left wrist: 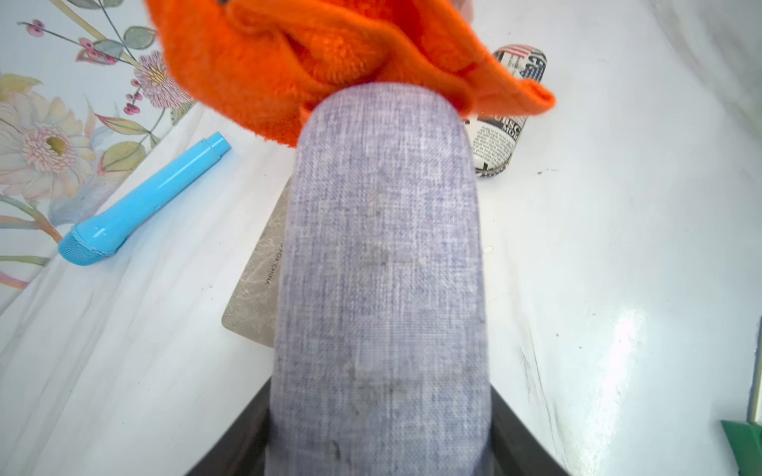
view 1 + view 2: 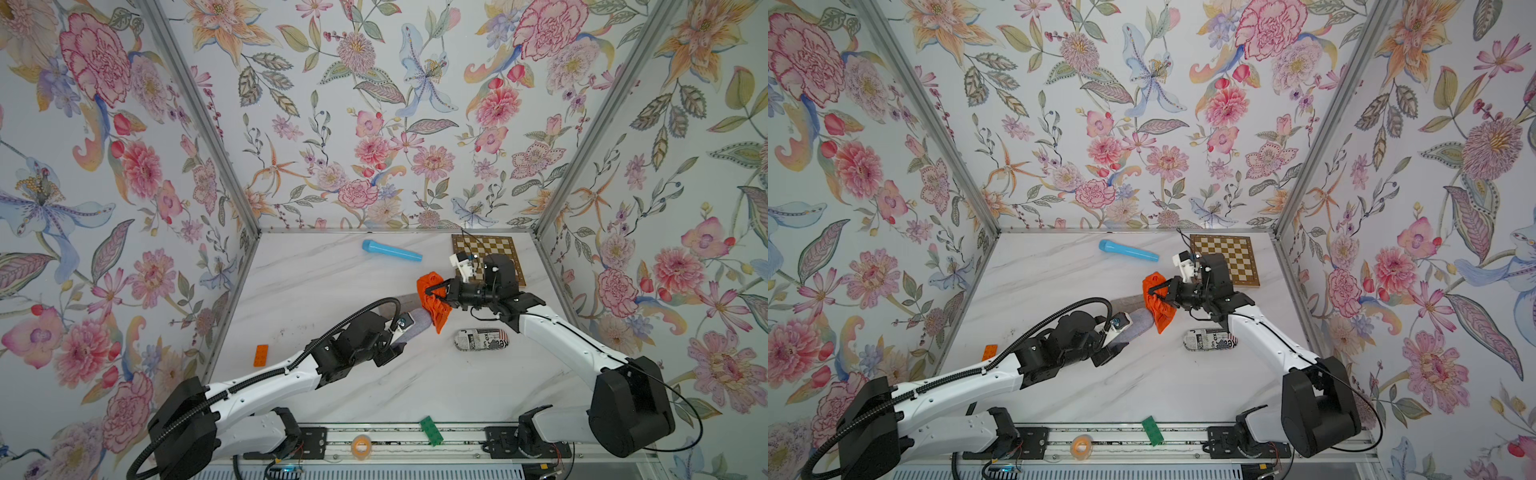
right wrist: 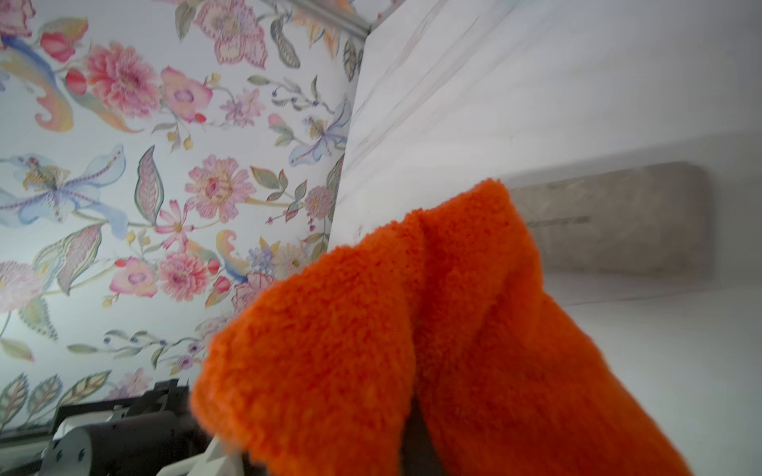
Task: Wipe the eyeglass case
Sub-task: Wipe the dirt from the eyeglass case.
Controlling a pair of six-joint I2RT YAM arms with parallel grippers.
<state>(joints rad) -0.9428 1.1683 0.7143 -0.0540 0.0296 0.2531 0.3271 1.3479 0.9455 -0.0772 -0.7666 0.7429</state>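
The room is a small booth. Three walls [image 2: 374, 124] are papered in big pink, orange and blue flowers, with bare metal posts [image 2: 199, 112] at the two back corners. The desk [image 2: 332, 291] is white marble with faint grey veins, glossy under the light and flecked with a few dark specks.

The case [image 2: 415, 325], in lilac-grey woven fabric, is near the middle of the desk. The left claw [image 2: 398, 341] pinches its near end between dark jaws. From the left wrist view it seems to be raised off the surface, though I can't be sure. The right claw [image 2: 434, 292] is pressed together on a bunched orange cloth [image 2: 432, 303], which drapes over the case's far tip and touches it.

A beige tile [image 1: 259, 280] lies flat under the case and sticks out on its left. Beyond the case, toward the back wall, is a blue mic [image 2: 390, 251], and a chessboard [image 2: 488, 253] sits off to the back right. A capsule [image 2: 482, 338] printed like newsprint lies just right of the case. An orange brick [image 2: 261, 355] is well left of the case, by the side wall. Well in front of the case, a green brick [image 2: 431, 430] and a roll of tape [image 2: 360, 446] rest by the metal rail [image 2: 395, 440] along the desk's front edge.
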